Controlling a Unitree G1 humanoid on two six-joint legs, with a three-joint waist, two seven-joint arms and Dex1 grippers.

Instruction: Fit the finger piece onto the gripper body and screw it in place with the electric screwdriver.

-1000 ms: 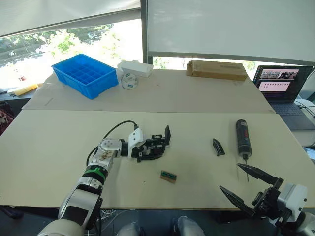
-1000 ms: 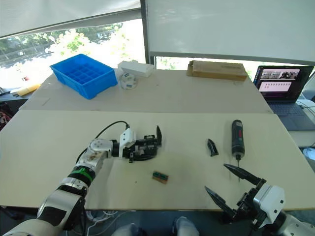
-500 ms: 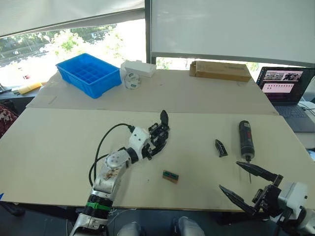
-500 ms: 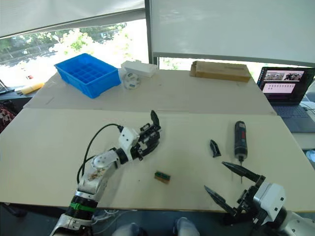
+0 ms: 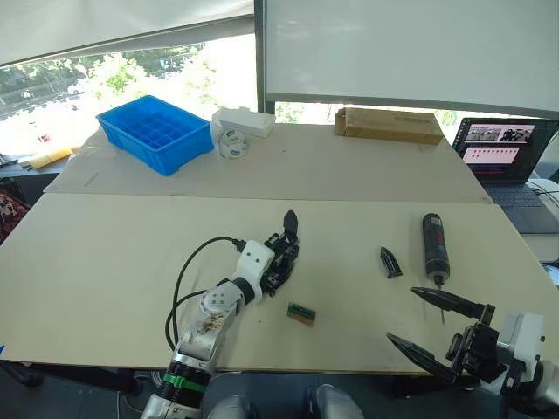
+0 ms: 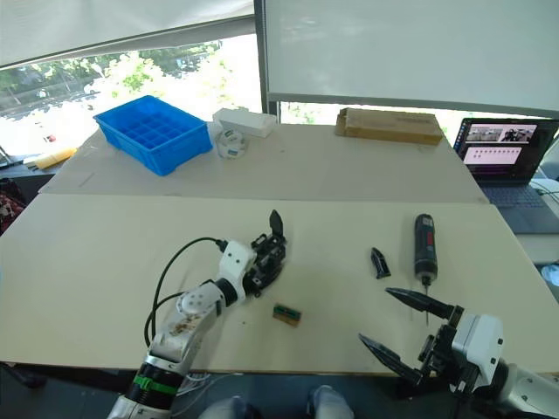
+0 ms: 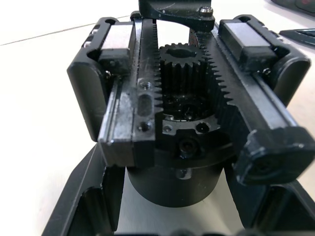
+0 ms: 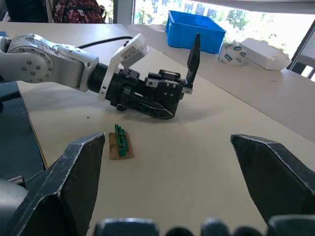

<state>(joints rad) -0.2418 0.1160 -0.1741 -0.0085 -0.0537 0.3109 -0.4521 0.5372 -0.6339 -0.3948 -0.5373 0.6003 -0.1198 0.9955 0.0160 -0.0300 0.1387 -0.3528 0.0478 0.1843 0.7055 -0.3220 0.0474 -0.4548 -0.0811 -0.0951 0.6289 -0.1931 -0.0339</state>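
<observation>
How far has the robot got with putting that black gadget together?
Early on. The left gripper is shut on the gripper body, holding it on the table. The finger piece lies loose, not fitted. The electric screwdriver lies untouched beside it. The right gripper is open, holding nothing. Fitting and screwing both remain.

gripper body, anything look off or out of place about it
Nothing looks damaged. The gripper body carries one pointed finger only; the finger piece lies loose on the table beside the electric screwdriver. The left gripper is at it.
</observation>
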